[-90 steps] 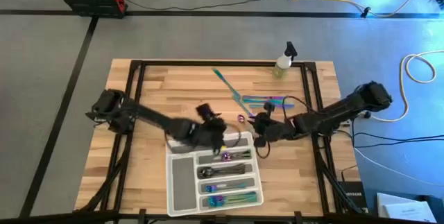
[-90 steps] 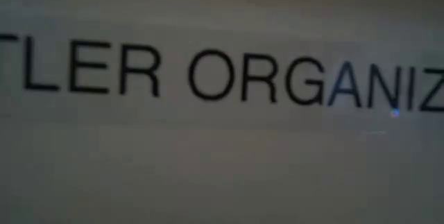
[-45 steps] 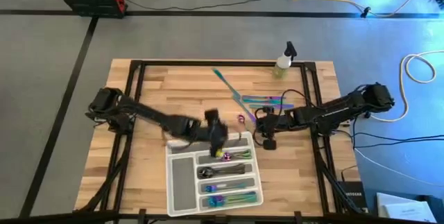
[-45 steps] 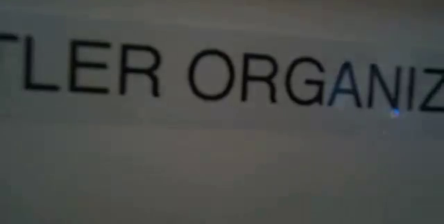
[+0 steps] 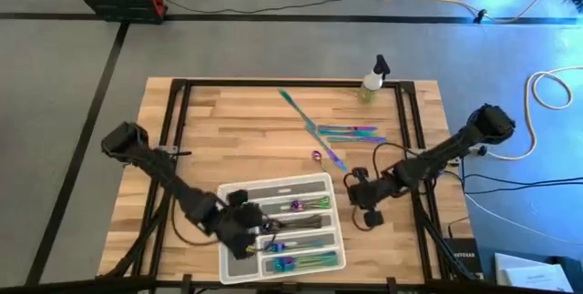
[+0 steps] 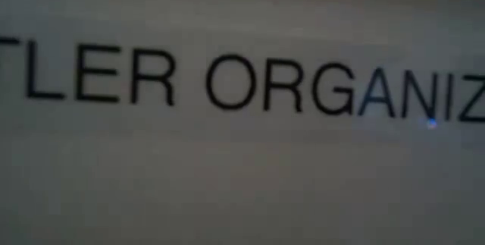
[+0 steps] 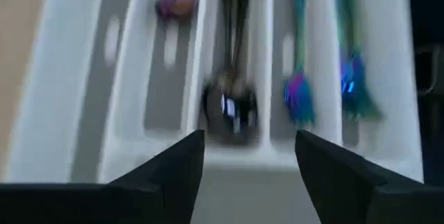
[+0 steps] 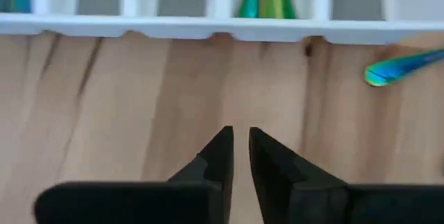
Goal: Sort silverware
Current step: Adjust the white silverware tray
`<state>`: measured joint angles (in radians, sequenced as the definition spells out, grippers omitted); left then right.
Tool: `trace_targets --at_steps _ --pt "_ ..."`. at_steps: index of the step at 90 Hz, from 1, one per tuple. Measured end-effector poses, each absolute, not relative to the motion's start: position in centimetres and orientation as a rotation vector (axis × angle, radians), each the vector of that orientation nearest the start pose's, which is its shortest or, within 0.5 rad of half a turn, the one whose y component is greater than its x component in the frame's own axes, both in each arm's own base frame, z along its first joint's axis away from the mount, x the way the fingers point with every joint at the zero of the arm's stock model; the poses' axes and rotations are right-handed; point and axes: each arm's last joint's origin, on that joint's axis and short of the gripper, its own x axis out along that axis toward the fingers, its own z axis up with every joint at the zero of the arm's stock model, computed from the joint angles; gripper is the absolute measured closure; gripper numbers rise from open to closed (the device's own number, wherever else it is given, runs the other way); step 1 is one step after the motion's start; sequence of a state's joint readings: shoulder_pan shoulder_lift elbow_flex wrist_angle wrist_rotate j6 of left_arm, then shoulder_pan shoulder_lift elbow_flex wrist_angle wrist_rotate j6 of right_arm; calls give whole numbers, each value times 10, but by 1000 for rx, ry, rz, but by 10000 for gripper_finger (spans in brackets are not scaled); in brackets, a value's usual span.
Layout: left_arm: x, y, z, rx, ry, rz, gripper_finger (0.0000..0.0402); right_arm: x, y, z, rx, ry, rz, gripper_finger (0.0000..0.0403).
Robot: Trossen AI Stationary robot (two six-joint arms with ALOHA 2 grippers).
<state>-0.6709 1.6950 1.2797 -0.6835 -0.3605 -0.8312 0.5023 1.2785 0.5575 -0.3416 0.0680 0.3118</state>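
Sorting status: silverware split between the tray [image 5: 239, 193] and the bare bench [image 5: 219, 112].
Left gripper [image 7: 250, 158]: above the tray's left end, near the bench's front edge; fingers [image 7: 173, 172] spread apart, nothing between them.
Silverware relative to left fingers: a dark spoon [image 7: 230, 102] lies in a middle compartment just beyond the gap between the fingers; iridescent pieces [image 7: 300, 99] lie in the compartments beside it; none touches the fingers.
Right gripper [image 8: 241, 156]: over bare wood just off the tray's right end, toward the bench's right edge; fingertips nearly together, holding nothing.
Silverware relative to right fingers: a loose iridescent piece [image 8: 402, 68] lies on the wood beside the tray wall, apart from the fingers.
Loose silverware [image 5: 330, 136]: a cluster of iridescent pieces at the bench's centre-rear, well apart from both grippers.
Spray bottle [image 5: 372, 80]: upright near the bench's rear edge, toward the right corner.
Low view: blocked by a printed surface.
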Motion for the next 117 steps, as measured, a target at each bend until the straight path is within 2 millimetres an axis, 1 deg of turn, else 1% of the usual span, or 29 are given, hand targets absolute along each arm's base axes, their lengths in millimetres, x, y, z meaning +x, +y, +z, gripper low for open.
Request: trace_targets --at_steps 9,15,26,39,52,69,79,87,100,117 --pt "265 -219 226 -259 1071 134 190 187 108 156 -8 1060 264 396" --pt "262 -222 219 -275 1138 134 190 188 113 157 9 1041 299 401" --pt "261 -224 208 -295 1248 127 190 190 123 153 -48 1012 357 402" --pt "260 -227 198 -298 1323 117 190 193 125 143 -96 1045 329 402" --pt "257 -227 191 -313 1418 133 190 201 130 140 -105 1030 337 402" --pt "247 -222 190 -251 1500 199 190 218 138 143 -134 879 403 402" --pt "239 -214 190 -184 1583 250 190 229 133 144 -115 840 390 402" --pt "231 -208 192 -114 1647 295 190 238 127 144 -139 826 376 402" --pt "217 -198 202 -1 1693 401 190 254 119 142 -176 822 375 402" --pt "199 -196 216 42 1664 492 190 278 111 141 -205 783 390 402"
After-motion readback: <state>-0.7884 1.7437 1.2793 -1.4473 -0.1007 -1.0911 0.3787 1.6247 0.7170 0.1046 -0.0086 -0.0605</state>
